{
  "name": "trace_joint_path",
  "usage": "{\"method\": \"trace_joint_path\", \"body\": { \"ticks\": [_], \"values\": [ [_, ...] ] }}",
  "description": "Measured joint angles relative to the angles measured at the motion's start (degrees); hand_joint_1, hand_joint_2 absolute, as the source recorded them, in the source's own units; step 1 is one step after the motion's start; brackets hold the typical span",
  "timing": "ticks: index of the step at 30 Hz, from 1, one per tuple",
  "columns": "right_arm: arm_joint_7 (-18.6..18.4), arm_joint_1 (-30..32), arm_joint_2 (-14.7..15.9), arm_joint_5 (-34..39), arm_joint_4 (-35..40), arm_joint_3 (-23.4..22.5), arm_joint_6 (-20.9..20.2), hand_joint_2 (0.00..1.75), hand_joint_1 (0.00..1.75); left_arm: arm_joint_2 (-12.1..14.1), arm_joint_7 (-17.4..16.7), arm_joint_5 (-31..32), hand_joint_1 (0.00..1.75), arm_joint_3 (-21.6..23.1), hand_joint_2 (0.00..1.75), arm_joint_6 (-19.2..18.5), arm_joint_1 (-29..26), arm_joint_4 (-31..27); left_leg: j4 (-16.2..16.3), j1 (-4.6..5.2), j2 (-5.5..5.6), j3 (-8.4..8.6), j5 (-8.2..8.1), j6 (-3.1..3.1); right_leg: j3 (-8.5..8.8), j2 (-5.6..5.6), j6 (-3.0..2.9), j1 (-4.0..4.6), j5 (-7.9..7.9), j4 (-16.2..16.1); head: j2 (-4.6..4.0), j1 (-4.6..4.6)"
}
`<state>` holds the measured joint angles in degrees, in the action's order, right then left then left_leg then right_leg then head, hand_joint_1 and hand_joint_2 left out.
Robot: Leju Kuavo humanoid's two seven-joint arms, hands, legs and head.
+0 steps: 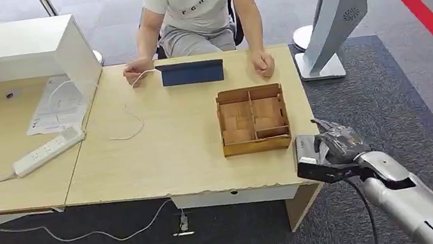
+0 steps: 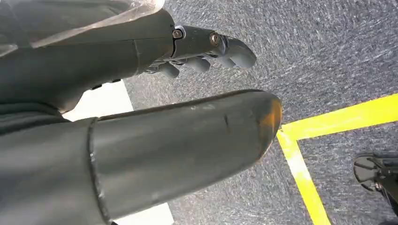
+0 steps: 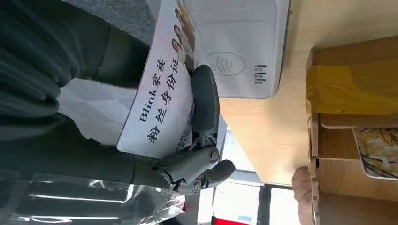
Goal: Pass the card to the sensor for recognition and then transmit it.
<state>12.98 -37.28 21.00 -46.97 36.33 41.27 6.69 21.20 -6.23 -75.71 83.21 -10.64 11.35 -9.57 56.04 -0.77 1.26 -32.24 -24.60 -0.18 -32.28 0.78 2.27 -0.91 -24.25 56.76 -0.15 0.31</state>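
Right hand [image 3: 197,140] pinches flat (glossy) card [image 3: 162,101].

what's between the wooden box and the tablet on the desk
Nothing: in the head view the stretch of desk between the compartmented wooden box and the dark tablet is bare light wood.

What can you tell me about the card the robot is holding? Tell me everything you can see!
The card is a flat, stiff-looking white card with dark printed writing along it and small pictures of people near one end. The robot's right hand grips it, a finger pressing across its printed face. It is held just over the edge of a white card reader that lies on the wooden table. Part of it is hidden by the hand.
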Motion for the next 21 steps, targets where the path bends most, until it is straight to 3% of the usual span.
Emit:
{"method": "trace_joint_path", "body": {
  "ticks": [12,21],
  "values": [
    [1.01,-1.20,-0.48,1.18,-0.55,0.48,1.90,1.75,1.75,0.02,0.07,0.20,0.00,0.00,0.00,-0.61,-0.01,0.00,0.00,0.01,0.00,-0.03,0.01,0.00,0.03,0.00,-0.01,-0.01,0.03,0.01,0.00,0.00],
    [0.20,-13.79,-0.98,3.52,2.03,-0.02,0.11,1.75,1.75,0.37,1.97,1.31,0.00,0.00,0.00,-3.19,0.07,0.00,0.00,0.00,0.02,-0.01,0.07,0.01,0.00,0.01,0.00,0.00,0.07,0.03,0.00,-0.02]
  ]
}}
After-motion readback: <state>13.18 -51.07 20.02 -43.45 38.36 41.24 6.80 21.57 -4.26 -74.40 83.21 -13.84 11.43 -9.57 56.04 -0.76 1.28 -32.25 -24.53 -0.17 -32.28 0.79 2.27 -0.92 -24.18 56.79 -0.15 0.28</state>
